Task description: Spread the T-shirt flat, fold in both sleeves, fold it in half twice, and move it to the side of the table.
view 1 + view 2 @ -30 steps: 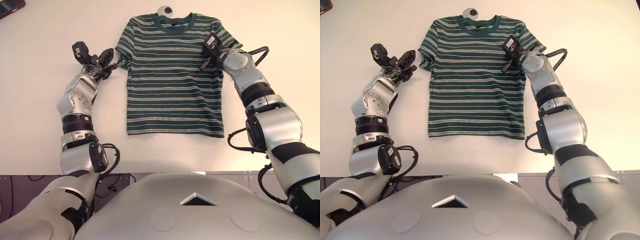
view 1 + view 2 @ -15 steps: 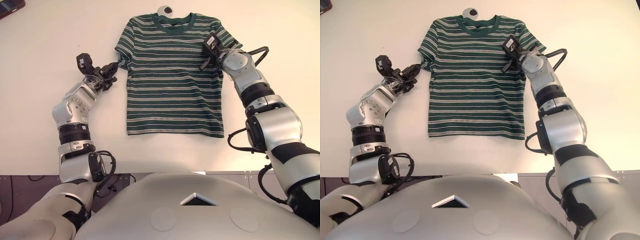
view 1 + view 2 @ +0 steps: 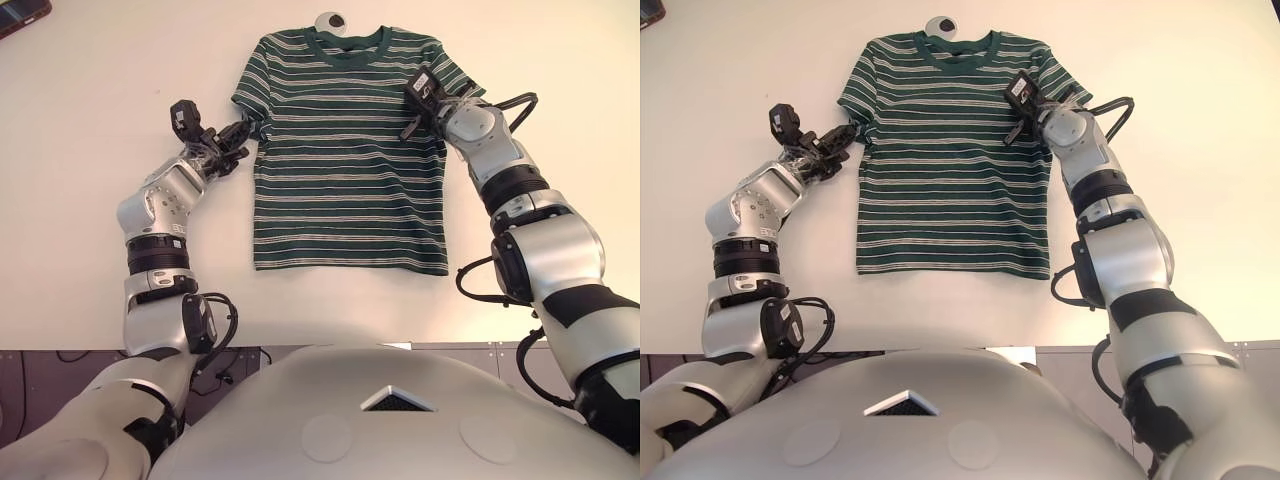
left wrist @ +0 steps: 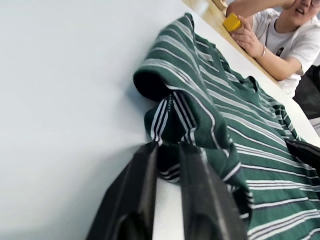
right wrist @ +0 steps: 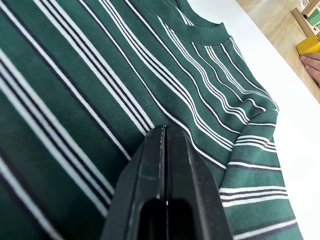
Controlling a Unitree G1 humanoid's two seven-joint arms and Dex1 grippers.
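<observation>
A green T-shirt (image 3: 345, 180) with white stripes lies flat on the white table (image 3: 90, 250), collar at the far side. My left gripper (image 3: 241, 132) is at the hem of the shirt's left sleeve (image 4: 170, 107). In the left wrist view its fingers (image 4: 145, 170) stand close together, with the bunched, slightly raised sleeve edge pinched at their tips. My right gripper (image 3: 407, 128) rests on the shirt's chest beside the right sleeve (image 5: 252, 160). Its fingers (image 5: 172, 165) are pressed together with the tips against the cloth, and no fabric shows between them.
A small white round object (image 3: 329, 20) with a dark spot lies just beyond the collar. A dark object (image 3: 20, 14) sits at the table's far left corner. Bare white table extends on both sides of the shirt, and the table's front edge (image 3: 300, 345) runs below the hem.
My left arm swung right from the bare table to the left sleeve. Its fingers went from spread open to closed on the sleeve edge. The right arm kept still.
</observation>
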